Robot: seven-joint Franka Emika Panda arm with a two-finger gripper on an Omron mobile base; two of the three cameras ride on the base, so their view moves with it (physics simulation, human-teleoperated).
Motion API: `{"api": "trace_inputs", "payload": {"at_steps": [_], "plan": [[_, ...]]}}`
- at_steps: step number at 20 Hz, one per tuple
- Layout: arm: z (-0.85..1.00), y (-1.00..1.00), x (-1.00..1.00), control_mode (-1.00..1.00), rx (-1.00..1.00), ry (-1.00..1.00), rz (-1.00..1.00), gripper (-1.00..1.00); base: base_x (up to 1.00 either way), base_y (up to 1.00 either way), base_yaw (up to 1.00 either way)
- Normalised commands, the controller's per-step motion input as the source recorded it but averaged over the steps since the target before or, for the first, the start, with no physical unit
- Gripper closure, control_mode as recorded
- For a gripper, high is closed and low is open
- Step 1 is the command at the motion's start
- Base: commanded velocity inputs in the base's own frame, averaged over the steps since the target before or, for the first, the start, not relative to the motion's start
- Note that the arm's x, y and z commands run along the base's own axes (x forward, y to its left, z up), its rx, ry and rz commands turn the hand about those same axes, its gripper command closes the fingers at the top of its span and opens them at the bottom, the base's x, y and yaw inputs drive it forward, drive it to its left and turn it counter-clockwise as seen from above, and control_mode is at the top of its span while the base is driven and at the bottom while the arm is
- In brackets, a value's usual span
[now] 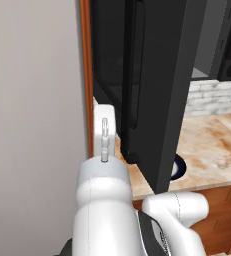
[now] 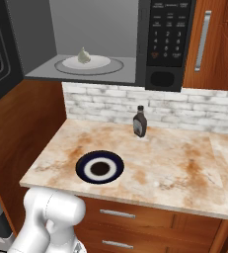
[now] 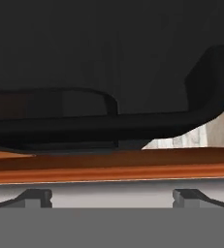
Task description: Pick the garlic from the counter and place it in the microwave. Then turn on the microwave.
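Whitish garlic (image 2: pixel 84 55) inside microwave (image 2: pixel 168 44); hand view shows spread fingers (image 3: pixel 35 198).

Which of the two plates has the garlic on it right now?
The white plate inside the open microwave; the garlic sits on it. The dark blue-rimmed plate on the counter holds nothing.

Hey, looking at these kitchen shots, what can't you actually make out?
- Left base view: the microwave door stands open and blocks the cavity; the plate on the counter is mostly hidden behind it.
- Right base view: the microwave's button panel labels are too small to read, as is the sauce bottle label.
- Hand view: the door handle is cut off at the left edge.
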Motion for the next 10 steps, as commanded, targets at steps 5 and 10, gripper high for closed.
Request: {"api": "trace_inputs", "payload": {"at_steps": [5, 10], "plan": [[-0.07, 0.12, 0.20, -1.00, 0.00, 0.00, -0.01, -1.00, 0.00, 0.00, 0.00], [-0.02, 0.03, 0.22, -1.00, 0.00, 0.00, -0.01, -1.00, 0.00, 0.00, 0.00]]}}
